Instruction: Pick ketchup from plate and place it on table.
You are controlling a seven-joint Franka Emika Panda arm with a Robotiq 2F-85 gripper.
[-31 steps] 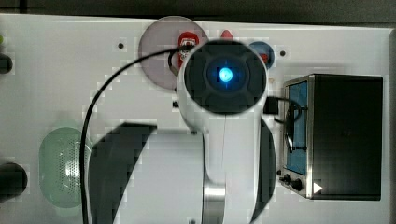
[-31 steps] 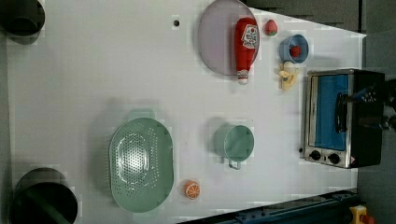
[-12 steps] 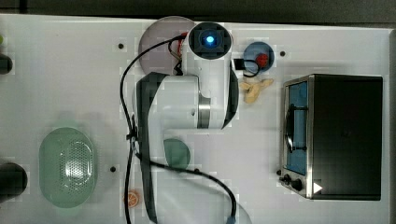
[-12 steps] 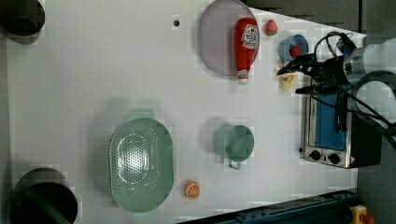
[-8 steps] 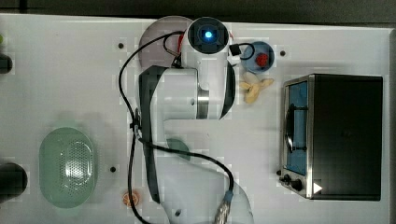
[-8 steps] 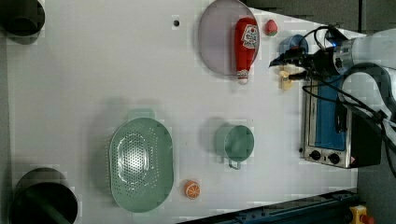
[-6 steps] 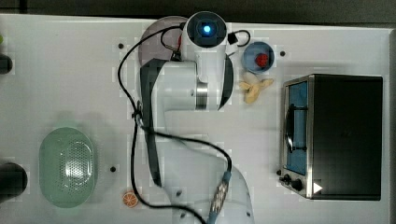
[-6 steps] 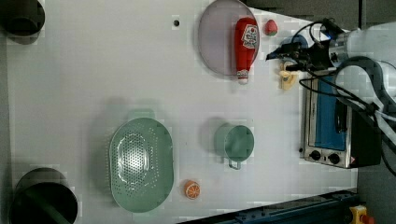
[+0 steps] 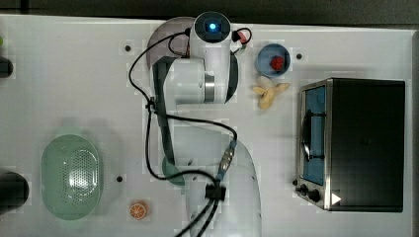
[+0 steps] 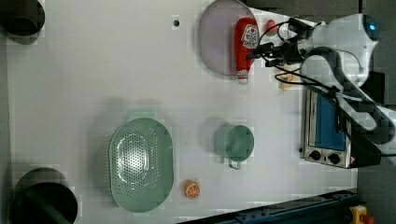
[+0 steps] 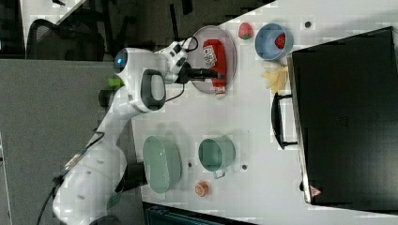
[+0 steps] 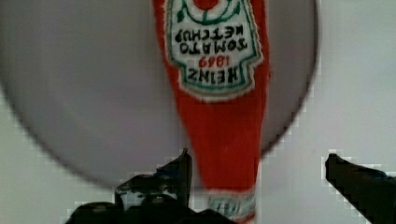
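Observation:
The ketchup (image 12: 219,93) is a red Heinz bottle lying flat on the pale mauve plate (image 12: 93,93), its white cap end past the rim. My gripper (image 12: 257,172) hovers open over the bottle's neck, which lies between the two dark fingertips (image 12: 180,170), nearer one than the other. In the left view the ketchup (image 10: 245,44) lies along the plate's (image 10: 217,37) right side and my gripper (image 10: 259,50) reaches it from the left view's right. In the right view the gripper (image 11: 213,72) is above the ketchup (image 11: 215,58). White table (image 10: 93,70) surrounds the plate.
A strawberry (image 10: 270,25), a blue bowl (image 11: 273,41) holding a small red fruit and a peeled banana (image 10: 287,81) lie near the plate. Farther off stand a toaster oven (image 10: 327,130), a green cup (image 10: 235,142), a green perforated basket (image 10: 140,163) and an orange slice (image 10: 191,189).
The arm has swung from beside the oven and blue bowl over to the plate, ending above the ketchup's neck. The jaws have stayed open. The ketchup has not moved.

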